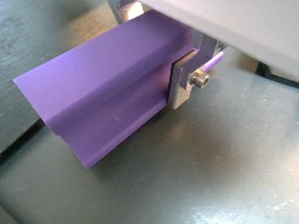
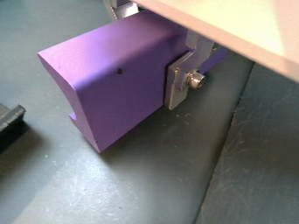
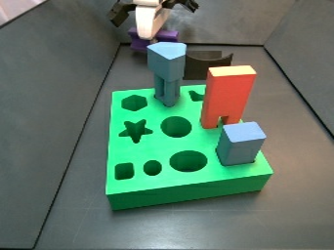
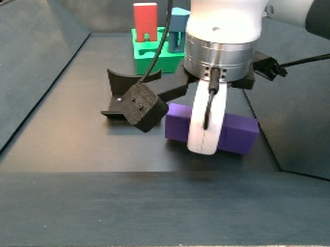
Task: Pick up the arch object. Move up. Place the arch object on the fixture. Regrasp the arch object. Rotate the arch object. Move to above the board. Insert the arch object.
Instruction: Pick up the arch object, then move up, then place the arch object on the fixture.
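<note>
In both wrist views the gripper (image 1: 163, 52) has its jaws clenched on the arch (image 1: 100, 92), whose lower edge looks to rest on, or sit just above, the grey floor. In a side view the arch (image 4: 230, 133) lies in the middle of the frame, just right of the fixture (image 4: 134, 100), with the board (image 4: 157, 45) far off at the top. The grip sits near the middle, but I judge the arch could tip or twist between the pads on lifting, and its low edge could catch the fixture beside it.
</note>
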{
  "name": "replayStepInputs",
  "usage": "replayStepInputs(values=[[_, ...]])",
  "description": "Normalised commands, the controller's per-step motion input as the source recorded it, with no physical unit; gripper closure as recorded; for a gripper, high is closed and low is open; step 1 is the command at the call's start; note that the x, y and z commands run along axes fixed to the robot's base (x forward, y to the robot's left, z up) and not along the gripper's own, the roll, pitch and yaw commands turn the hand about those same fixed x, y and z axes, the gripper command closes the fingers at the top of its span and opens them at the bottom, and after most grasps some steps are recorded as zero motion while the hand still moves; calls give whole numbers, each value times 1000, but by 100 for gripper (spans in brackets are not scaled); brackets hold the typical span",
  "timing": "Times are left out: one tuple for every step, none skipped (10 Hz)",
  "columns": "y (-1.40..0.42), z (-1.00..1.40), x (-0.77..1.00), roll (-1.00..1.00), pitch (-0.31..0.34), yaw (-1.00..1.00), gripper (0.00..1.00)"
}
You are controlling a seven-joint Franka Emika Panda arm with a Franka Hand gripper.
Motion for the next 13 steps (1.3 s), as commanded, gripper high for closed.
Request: replayStepInputs(values=[[0,0,0,0,0,0,100],[0,0,0,0,0,0,100],[0,0,0,0,0,0,100],[0,833,0,0,0,0,100],[22,800,8,7,9,36,100],[24,699,-5,16,44,29,100],[14,542,1,32,88,11,100],[8,419,-4,53,109,3,100],[-1,300,-7,72,120,7,100],[0,1000,0,0,0,0,100],[-3,1000,-2,3,5,5,100],[-1,1000,-9,13,19,6,100],[-3,1000,-16,27,46,5,100]])
